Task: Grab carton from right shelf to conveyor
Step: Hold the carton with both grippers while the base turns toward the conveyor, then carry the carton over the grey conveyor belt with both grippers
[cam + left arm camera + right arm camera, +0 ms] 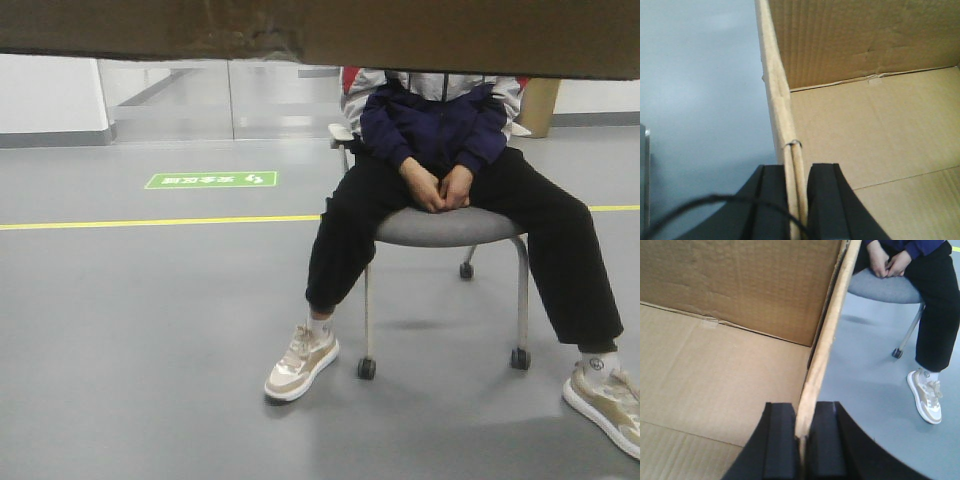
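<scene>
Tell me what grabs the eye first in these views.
The left end effector and right end effector each pinch a side wall of an open carton, which fills both wrist views. Straight ahead in the front view, a person sits on a wheeled chair, hands clasped.

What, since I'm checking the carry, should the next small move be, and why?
Probably carry the carton level and slowly, grips shut: the left gripper and right gripper each pinch a side wall, and a seated person is directly ahead.
</scene>
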Robot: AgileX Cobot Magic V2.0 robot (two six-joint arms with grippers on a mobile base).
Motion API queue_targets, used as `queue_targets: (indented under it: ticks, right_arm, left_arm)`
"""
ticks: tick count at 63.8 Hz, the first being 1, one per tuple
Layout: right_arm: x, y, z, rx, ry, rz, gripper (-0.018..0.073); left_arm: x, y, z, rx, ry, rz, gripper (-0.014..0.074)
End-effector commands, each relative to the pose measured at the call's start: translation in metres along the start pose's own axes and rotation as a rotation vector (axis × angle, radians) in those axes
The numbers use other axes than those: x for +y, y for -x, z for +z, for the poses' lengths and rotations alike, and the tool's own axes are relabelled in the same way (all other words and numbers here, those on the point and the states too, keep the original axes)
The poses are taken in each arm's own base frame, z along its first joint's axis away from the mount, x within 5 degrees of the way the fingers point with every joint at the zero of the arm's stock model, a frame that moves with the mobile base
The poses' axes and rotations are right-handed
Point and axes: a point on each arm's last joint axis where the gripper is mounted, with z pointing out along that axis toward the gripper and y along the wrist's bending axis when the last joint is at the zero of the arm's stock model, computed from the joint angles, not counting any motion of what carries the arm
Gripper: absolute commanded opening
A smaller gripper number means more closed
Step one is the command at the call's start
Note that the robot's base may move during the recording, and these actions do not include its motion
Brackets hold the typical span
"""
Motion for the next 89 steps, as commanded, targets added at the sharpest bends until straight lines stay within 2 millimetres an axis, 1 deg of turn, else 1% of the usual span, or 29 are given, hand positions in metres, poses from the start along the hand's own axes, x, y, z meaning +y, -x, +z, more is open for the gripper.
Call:
queue_targets:
  ticks: [1,60,89]
  right_arm:
    - [0.0034,0.0056,-0.0027,-0.067,0.035,-0.007,-0.0069]
    - [0.0034,0.0056,-0.0027,-0.067,0.035,-0.007,-0.0069]
    - [0.0036,0.0066,-0.0028,-0.077,0.038,-0.007,-0.0069]
  left_arm:
    - [-0.0068,0.0045,-0.0077,-0.062,-0.086,-0.012,-0.0017]
    - [-0.0068,0.0045,-0.0077,-0.062,-0.086,-0.012,-0.0017]
    - [-0.0027,0.0060,-0.0076,-0.079,-0.040,0.004,-0.0017]
